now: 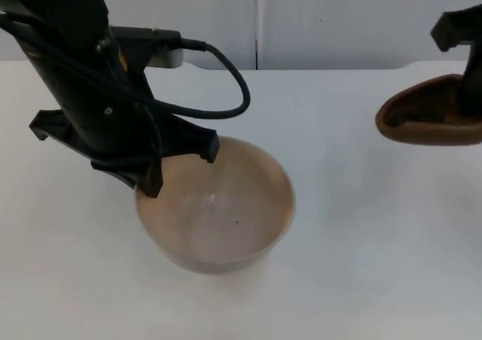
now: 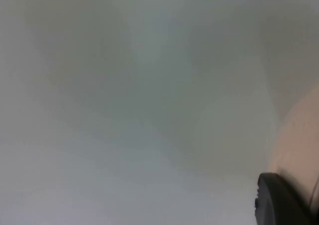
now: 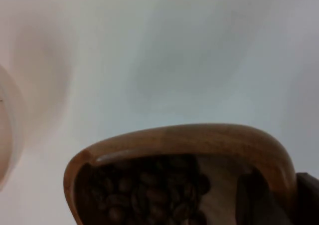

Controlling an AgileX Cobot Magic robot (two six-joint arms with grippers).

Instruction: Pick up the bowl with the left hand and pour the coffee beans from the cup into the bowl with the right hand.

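From the top, the left gripper (image 1: pixel 181 170) is clamping the left-side rim of the pale bowl (image 1: pixel 226 219), which looks empty; the right gripper (image 1: pixel 471 91) is holding the brown cup (image 1: pixel 422 117) well apart; at the left wrist, a fingertip (image 2: pixel 279 200) is pressing against the bowl wall; at the right wrist, coffee beans (image 3: pixel 144 190) are sitting in the cup; the pour itself is not yet started.

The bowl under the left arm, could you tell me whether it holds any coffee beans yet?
Empty: the bowl shows a bare pale inside, while the beans sit in the wooden cup.
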